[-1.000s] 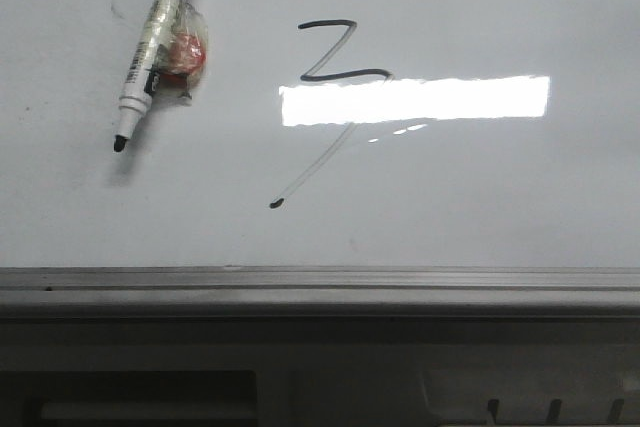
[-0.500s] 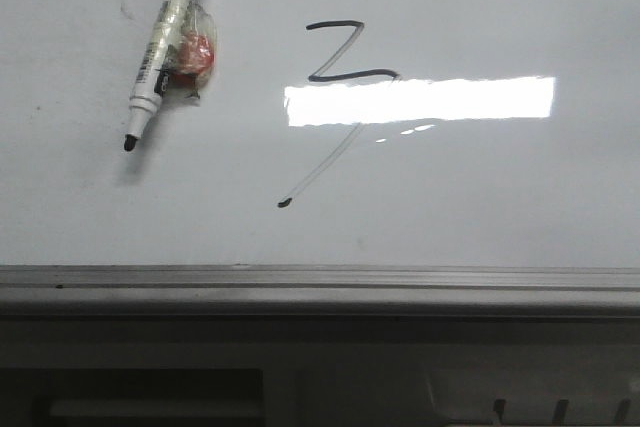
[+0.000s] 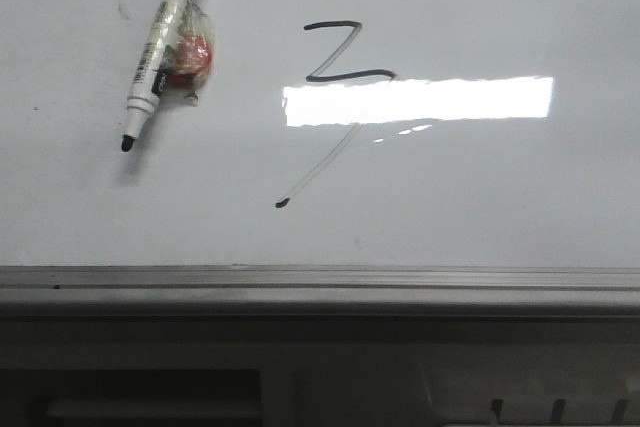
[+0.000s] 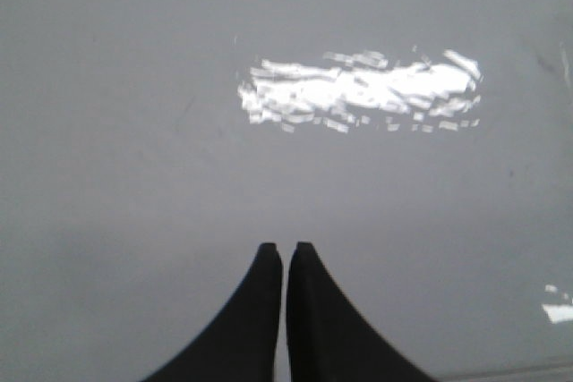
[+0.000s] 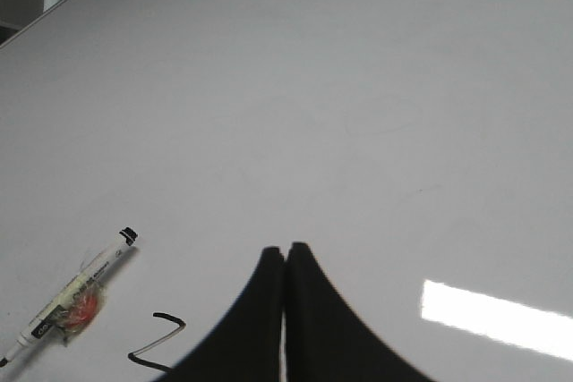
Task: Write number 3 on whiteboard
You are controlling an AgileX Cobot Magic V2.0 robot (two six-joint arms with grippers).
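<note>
The number 3 (image 3: 335,57) is drawn in thin black strokes on the whiteboard (image 3: 480,197), with an angular top and a faint diagonal tail ending in a dark dot. Its top also shows in the right wrist view (image 5: 157,342). A white marker (image 3: 160,42) with a black tip and a red lump taped to it lies on the board left of the number; it also shows in the right wrist view (image 5: 76,297). My left gripper (image 4: 286,248) is shut and empty over bare board. My right gripper (image 5: 286,250) is shut and empty. Neither gripper shows in the front view.
A grey metal frame rail (image 3: 320,287) runs along the board's near edge. A bright rectangular light reflection (image 3: 415,100) lies across the middle of the number. The board's far corner and edge (image 5: 63,6) show in the right wrist view.
The front view shifted slightly; the marker and the number lie as before relative to each other.
</note>
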